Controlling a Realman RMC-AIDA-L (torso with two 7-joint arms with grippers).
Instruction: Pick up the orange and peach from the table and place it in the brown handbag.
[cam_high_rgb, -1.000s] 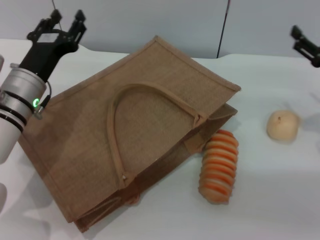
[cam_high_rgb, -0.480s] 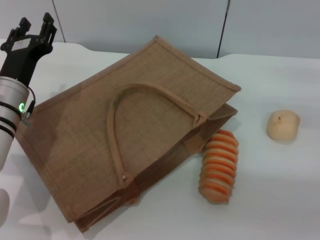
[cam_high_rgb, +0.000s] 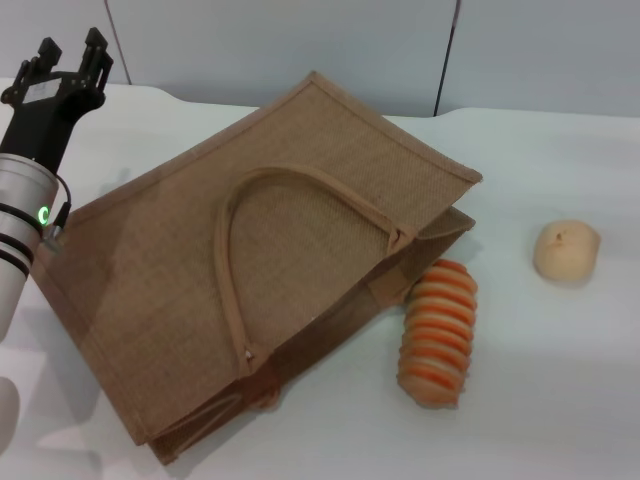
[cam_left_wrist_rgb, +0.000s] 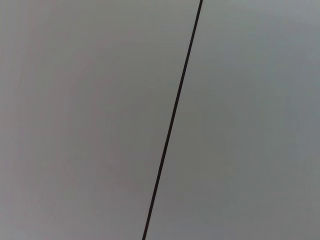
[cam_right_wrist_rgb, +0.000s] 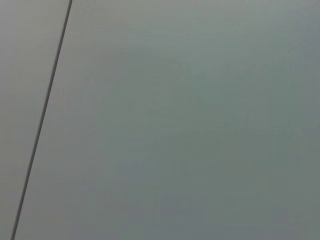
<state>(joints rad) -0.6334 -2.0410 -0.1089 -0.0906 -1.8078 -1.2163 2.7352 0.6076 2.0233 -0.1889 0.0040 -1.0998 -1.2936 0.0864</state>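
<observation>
The brown handbag (cam_high_rgb: 270, 260) lies flat on the white table (cam_high_rgb: 560, 400), one arched handle on top and its mouth toward the right. The orange shows in no view. My left gripper (cam_high_rgb: 68, 55) is raised at the far left, beyond the bag's left corner, with its fingers apart and nothing between them. My right gripper is out of view. Both wrist views show only a grey wall with a dark seam.
A ribbed orange-and-tan oblong item (cam_high_rgb: 438, 332) lies against the bag's right side. A pale beige roundish fruit with a dimple (cam_high_rgb: 566, 250) sits alone at the right. A grey wall (cam_high_rgb: 300, 40) stands behind the table.
My left arm has swung left and away from the bag, then held still. My right gripper, seen at the top right a second ago, has left the view.
</observation>
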